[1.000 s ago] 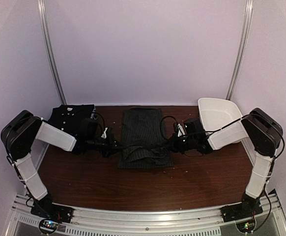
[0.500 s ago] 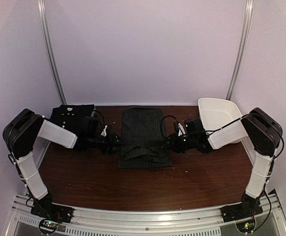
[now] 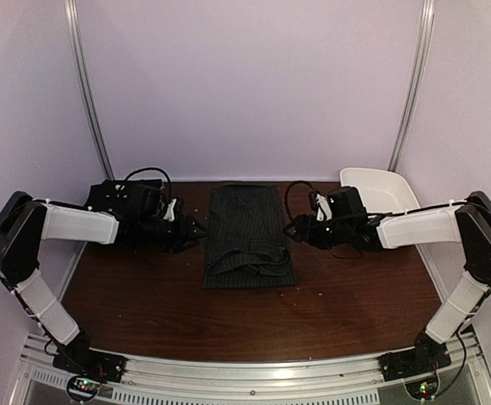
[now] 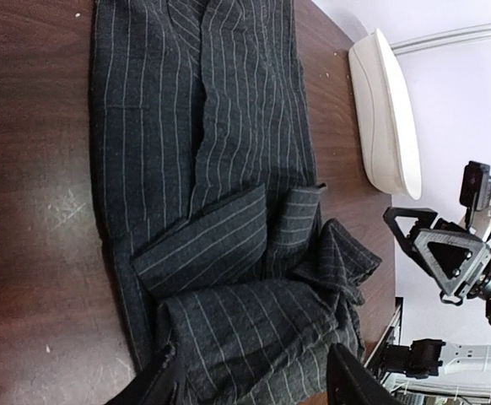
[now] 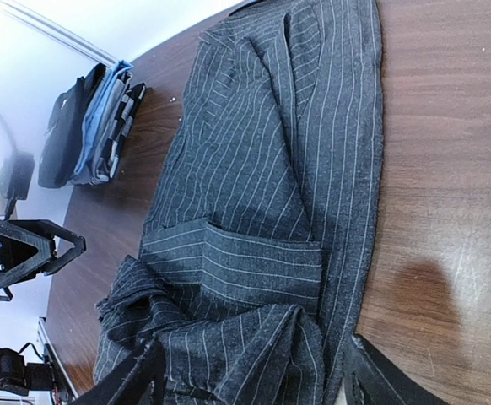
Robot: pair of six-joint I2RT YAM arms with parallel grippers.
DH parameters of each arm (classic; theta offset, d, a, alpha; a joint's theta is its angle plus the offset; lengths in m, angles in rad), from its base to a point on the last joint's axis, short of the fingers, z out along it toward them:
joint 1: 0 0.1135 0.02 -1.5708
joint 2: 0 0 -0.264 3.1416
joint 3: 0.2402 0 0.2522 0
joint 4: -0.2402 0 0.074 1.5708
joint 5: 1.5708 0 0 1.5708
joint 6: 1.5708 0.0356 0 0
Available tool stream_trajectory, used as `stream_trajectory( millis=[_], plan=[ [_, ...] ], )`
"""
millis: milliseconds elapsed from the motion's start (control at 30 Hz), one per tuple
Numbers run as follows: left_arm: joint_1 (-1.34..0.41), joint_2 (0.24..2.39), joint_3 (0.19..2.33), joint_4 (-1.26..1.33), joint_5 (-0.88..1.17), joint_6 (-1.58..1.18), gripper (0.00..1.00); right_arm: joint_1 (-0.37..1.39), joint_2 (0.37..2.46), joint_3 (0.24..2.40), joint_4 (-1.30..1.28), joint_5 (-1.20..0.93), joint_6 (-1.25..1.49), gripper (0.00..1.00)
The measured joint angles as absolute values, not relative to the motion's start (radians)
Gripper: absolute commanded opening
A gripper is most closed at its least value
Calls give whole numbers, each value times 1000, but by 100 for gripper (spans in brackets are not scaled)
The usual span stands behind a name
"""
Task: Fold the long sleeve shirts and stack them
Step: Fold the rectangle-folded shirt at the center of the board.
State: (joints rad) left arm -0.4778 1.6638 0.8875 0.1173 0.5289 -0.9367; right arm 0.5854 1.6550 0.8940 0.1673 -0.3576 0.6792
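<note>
From above, the pinstriped shirt lies in the middle of the brown desk, long side running from the near edge toward the back wall. Its far part is flat and narrow. Its near end is rumpled, with loose folds heaped on one another. The left claw is just beside the shirt's left edge, and its fingers are spread with nothing between them. The right claw mirrors it just off the right edge, also spread and empty. A folded black shirt with small white buttons sits in the back left corner, partly hidden by the left arm. A white tub stands in the back right corner, behind the right arm.

In the left wrist view the shirt fills most of the picture, its pale stripes clear. A folded-over band of cloth crosses it, and the bunched heap lies close to the camera. The left claw's own two dark fingers show at the bottom edge, wide apart, gripping nothing. Past the shirt, the right claw hangs apart from the cloth with its fingers parted, and the tub lies further back.

In the right wrist view the same shirt lies on the wood, with the crossing band and the crumpled heap near the lens. The right claw's fingers stand wide apart at the bottom edge, empty. Across the shirt, the left claw is clear of the cloth, gaping. Beyond it the folded black shirt shows edge-on, topping a pile with a light blue layer and a striped layer under it
</note>
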Motion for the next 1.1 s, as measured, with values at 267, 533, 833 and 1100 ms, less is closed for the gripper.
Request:
stream_trajectory(
  millis=[267,533,833,1100],
  plan=[
    [-542,1509,710,79,498,-894,57,635,1573,824,95,-331,605,73],
    [-614,1507,663,77,494,-895,52,669,1573,811,55,-331,566,70],
    [-617,1611,738,82,496,-891,35,679,1621,819,54,-331,550,58],
    [-617,1660,817,85,501,-878,6,678,1674,894,51,-331,553,15]
  ],
)
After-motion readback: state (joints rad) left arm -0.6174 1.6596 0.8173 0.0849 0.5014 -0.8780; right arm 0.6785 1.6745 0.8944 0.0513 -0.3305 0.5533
